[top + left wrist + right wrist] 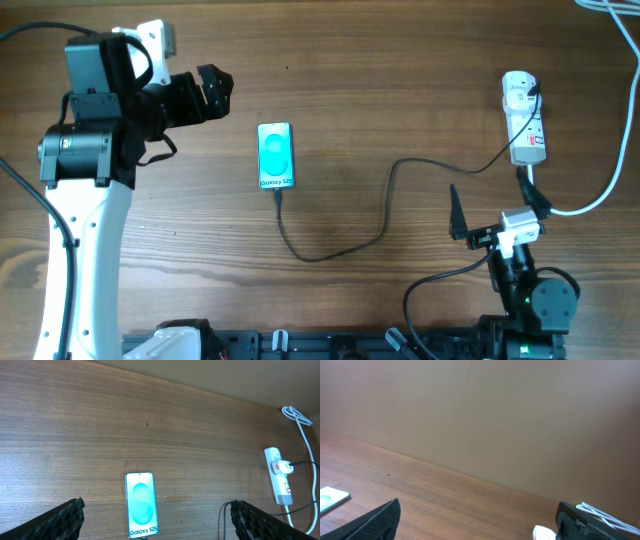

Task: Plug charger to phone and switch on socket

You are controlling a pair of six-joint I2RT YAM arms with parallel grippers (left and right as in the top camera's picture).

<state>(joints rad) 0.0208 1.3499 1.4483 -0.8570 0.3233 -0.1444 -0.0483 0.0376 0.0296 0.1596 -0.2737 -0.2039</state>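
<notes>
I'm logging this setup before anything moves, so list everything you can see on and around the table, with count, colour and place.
table: one, brown wood, under everything.
phone: one, cyan screen, lying flat left of centre.
charger cable: one, black, looping from the phone's lower end to the power strip.
power strip: one, white, right side.
white cord: one, curving from the power strip toward the top right corner.
left claw: one, black, open, holding nothing, left of the phone.
right claw: one, black, open, holding nothing, below the power strip.
</notes>
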